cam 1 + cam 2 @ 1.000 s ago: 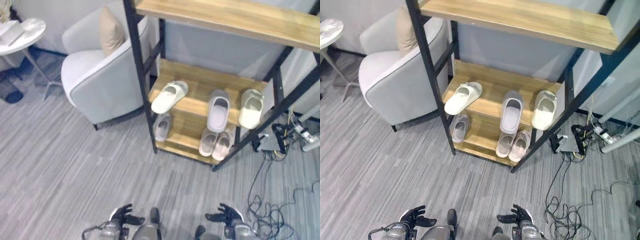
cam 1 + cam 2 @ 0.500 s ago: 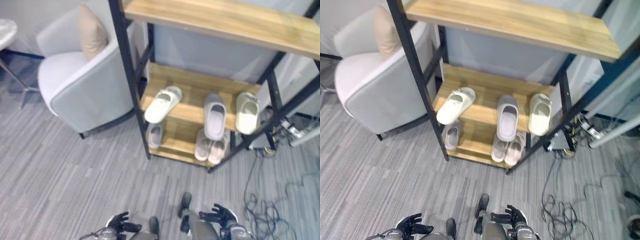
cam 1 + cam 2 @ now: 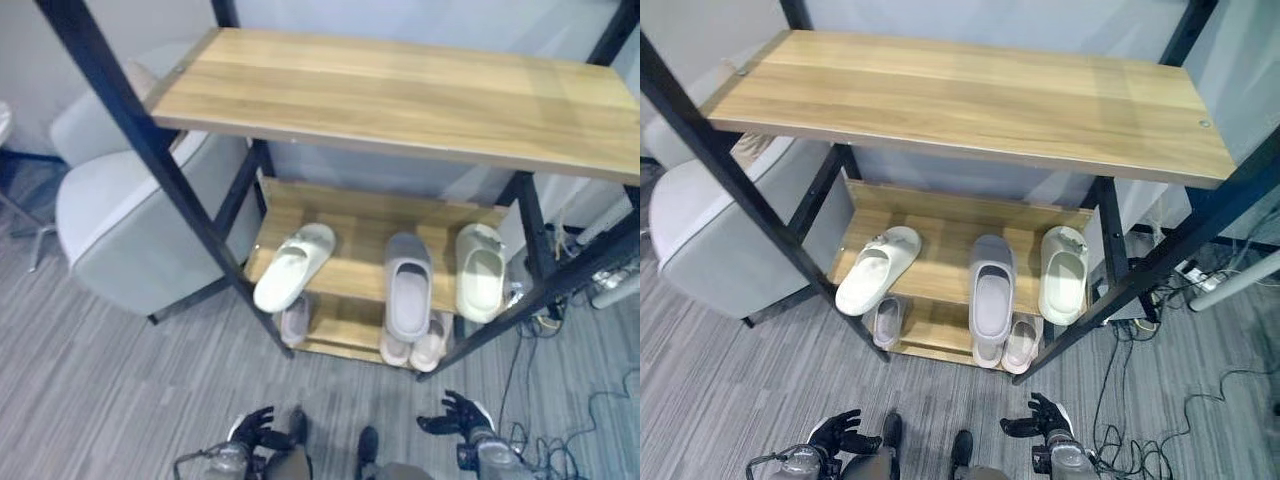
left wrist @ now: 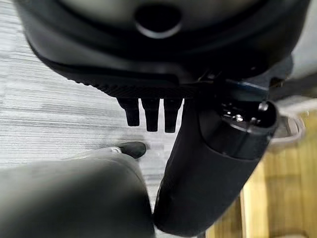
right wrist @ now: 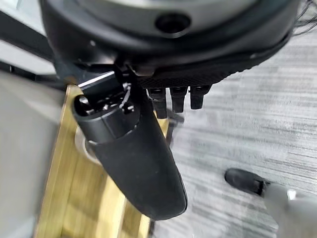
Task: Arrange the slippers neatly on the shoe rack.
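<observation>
shoe rack [image 3: 940,95] w/ slippers, seen from above. we see the left robot hand [image 3: 252,428] and right robot hand [image 3: 1045,418] low at the frame edge, well above the floor [image 3: 730,400], both w/ fingers loosely spread and holding nothing, well apart from the rack.

middle shelf [image 3: 940,225]: a cream slipper [image 3: 877,269] lying askew, toe overhanging the front edge by the black post [image 3: 760,215]; a grey slipper [image 3: 990,290] also poking past the edge; a second cream slipper [image 3: 1064,273] roughly straight. lower shelf: a pinkish pair [image 3: 1010,345] and one single slipper [image 3: 886,322], partly hidden.

risks, in our judgement: a nudge could tip the overhanging cream slipper off; a reach in could knock a post or the top board; the two cream ones sit apart w/ the grey between, so pairing means crossing over it.

materials: slippers look like soft moulded foam, smooth, rounded, closed-toed, prob. light and easy to squash. shelves are flat wood-grain boards, frame thin black metal, floor striped grey carpet. a padded armchair [image 3: 710,230] stands beside the rack.
</observation>
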